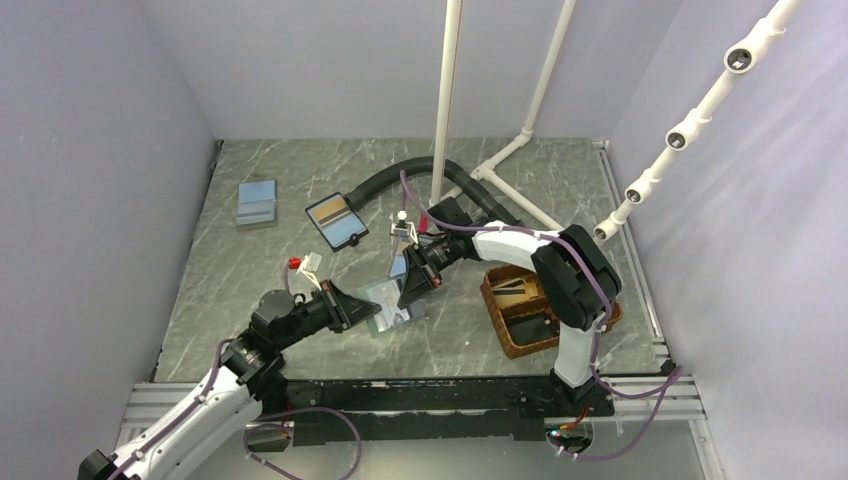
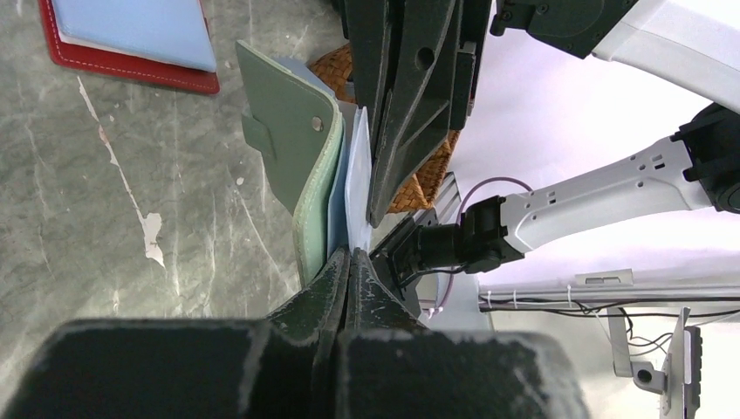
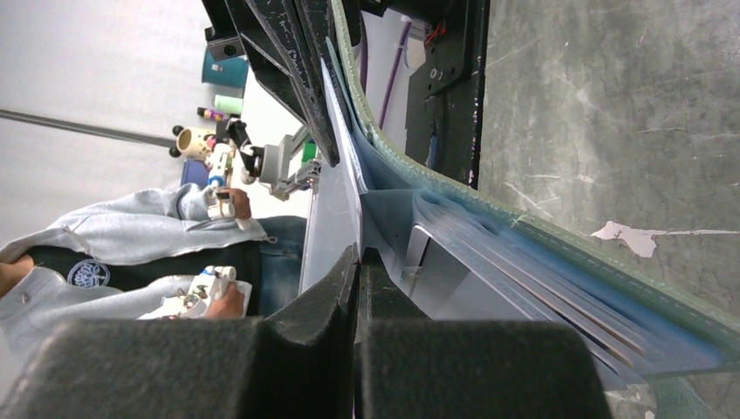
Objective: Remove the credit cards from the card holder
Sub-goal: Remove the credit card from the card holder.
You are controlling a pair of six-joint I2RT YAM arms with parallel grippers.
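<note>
The teal card holder (image 1: 392,305) is held up off the table between my two grippers, and its green cover (image 2: 292,131) hangs open. My left gripper (image 2: 349,255) is shut on the holder's lower edge, at its pale blue inner leaf. My right gripper (image 3: 358,255) reaches in from the opposite side and is shut on a pale credit card (image 3: 330,214) that stands out of the holder. That same card (image 2: 356,188) lies alongside the right fingers (image 2: 406,105). Several more cards (image 3: 524,292) sit tucked in the holder's blue pockets.
A wicker basket (image 1: 522,312) stands right of the grippers, by the right arm's base. A dark-edged holder (image 1: 335,220) and a pale blue one (image 1: 257,203) lie at the back left. A red-edged holder (image 2: 131,39) lies on the table. White pipes (image 1: 446,100) rise behind.
</note>
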